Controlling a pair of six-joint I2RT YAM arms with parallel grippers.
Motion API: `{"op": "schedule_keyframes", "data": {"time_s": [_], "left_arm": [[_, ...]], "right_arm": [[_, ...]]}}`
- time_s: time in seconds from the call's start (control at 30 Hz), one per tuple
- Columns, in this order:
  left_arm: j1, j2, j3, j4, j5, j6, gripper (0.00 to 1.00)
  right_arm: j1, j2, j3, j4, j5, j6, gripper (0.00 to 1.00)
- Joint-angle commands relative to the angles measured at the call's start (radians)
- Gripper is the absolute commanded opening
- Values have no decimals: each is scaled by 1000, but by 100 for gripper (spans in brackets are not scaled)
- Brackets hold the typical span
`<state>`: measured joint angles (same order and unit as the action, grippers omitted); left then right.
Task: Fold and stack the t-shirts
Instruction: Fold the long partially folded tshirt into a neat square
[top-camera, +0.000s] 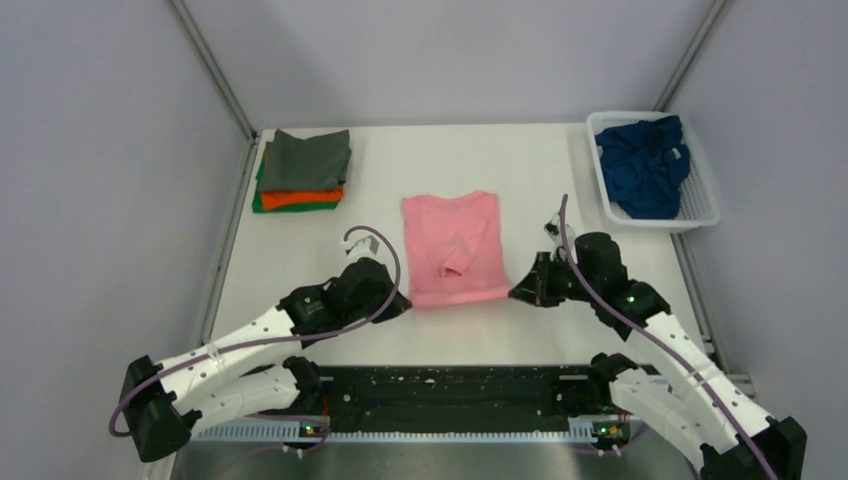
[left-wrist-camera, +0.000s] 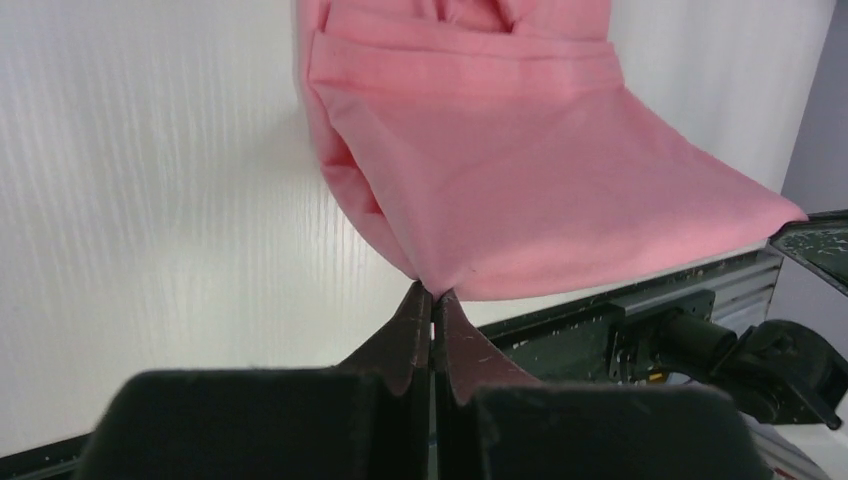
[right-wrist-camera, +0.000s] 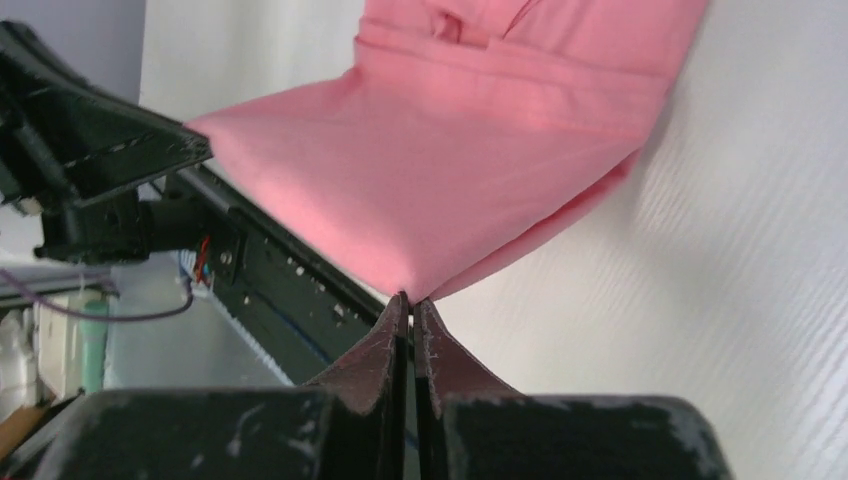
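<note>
At far left on the white counter (top-camera: 560, 170), a dark grey t-shirt (top-camera: 310, 157) sits folded atop an orange t-shirt (top-camera: 300, 198) and a green t-shirt (top-camera: 262, 203). The left gripper (top-camera: 405, 303) pinches the near left corner of the centred pink t-shirt (top-camera: 453, 248). The right gripper (top-camera: 514, 293) pinches its near right corner. At far right, a navy t-shirt (top-camera: 645, 165) lies crumpled in a white basket (top-camera: 700, 215).

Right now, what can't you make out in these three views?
Top view: orange t-shirt and green t-shirt show edges only, under the dark grey t-shirt.
Top view: navy blue t-shirt lies crumpled in the white lattice basket; one garment or more, cannot tell.
Top view: pink t-shirt near corners hidden by left end effector and right end effector.
Wrist views: pink t-shirt's far end cut off by the top edge.
</note>
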<state>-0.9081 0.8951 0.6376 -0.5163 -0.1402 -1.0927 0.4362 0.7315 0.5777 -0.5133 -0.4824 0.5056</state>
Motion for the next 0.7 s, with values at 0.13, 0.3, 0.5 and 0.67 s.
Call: {"op": "schedule_keyframes", "data": {"time_s": [0.13, 0.3, 0.5, 0.67], "left_arm": [[113, 137, 248, 6, -166, 153, 0], [282, 269, 319, 87, -8, 227, 0], [364, 423, 483, 82, -20, 315, 0], [424, 560, 596, 94, 75, 332, 0]], "right_arm": [[-14, 204, 176, 103, 235, 14, 0], [-76, 314, 250, 188, 245, 3, 0], [-142, 466, 334, 279, 188, 20, 0], [-156, 575, 434, 262, 264, -31, 0]]}}
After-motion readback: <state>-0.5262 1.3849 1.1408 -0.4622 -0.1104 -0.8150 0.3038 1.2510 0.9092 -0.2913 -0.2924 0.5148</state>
